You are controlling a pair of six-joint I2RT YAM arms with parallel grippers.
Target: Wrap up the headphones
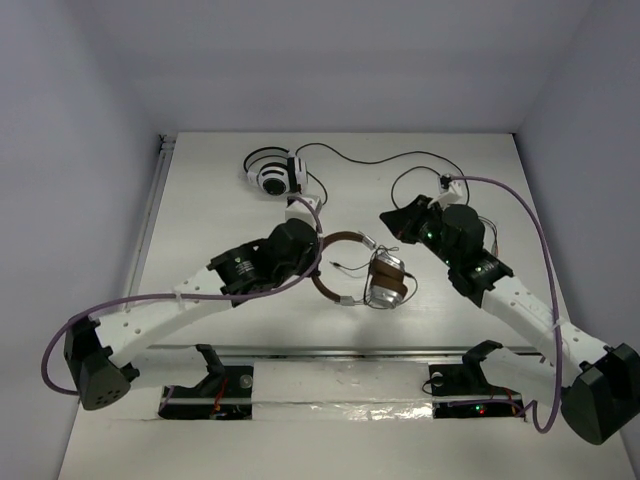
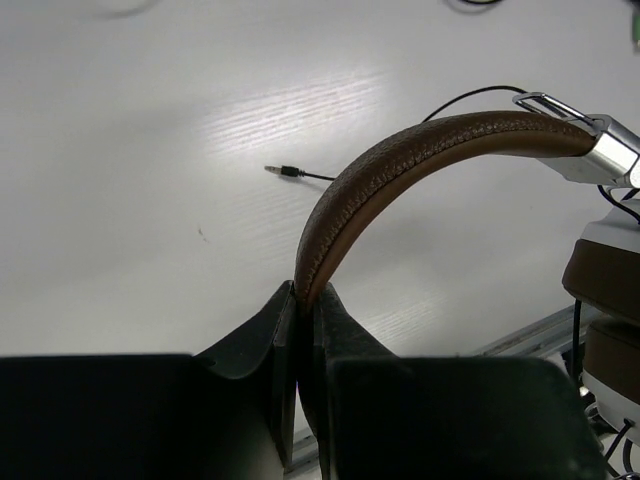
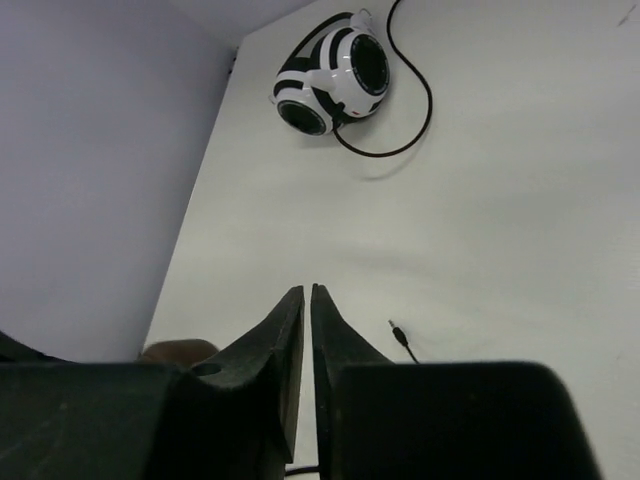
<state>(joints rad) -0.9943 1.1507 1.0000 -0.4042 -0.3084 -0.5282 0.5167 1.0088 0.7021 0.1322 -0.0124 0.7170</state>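
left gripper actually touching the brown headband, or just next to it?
Touching. The left wrist view shows the brown headband running down into the left gripper, pinched between its closed fingers with no gap.

- The headphones' (image 2: 420,150) headband disappears between the left gripper's (image 2: 305,297) fingers, and we cannot see how deep it reaches.
- Their ear cups (image 2: 605,290) are cut off by the right edge of the left wrist view.
- The cable (image 2: 470,97) slips behind the headband. From above it is too thin for us to trace.
- The right gripper's (image 3: 306,292) fingers leave only a slit, and we cannot tell whether any cable lies in it.
- A brown shape (image 3: 180,351) beside that gripper is mostly hidden behind it.
- The white headphones' (image 3: 330,75) black cable (image 3: 415,110) runs off the top edge of the right wrist view.
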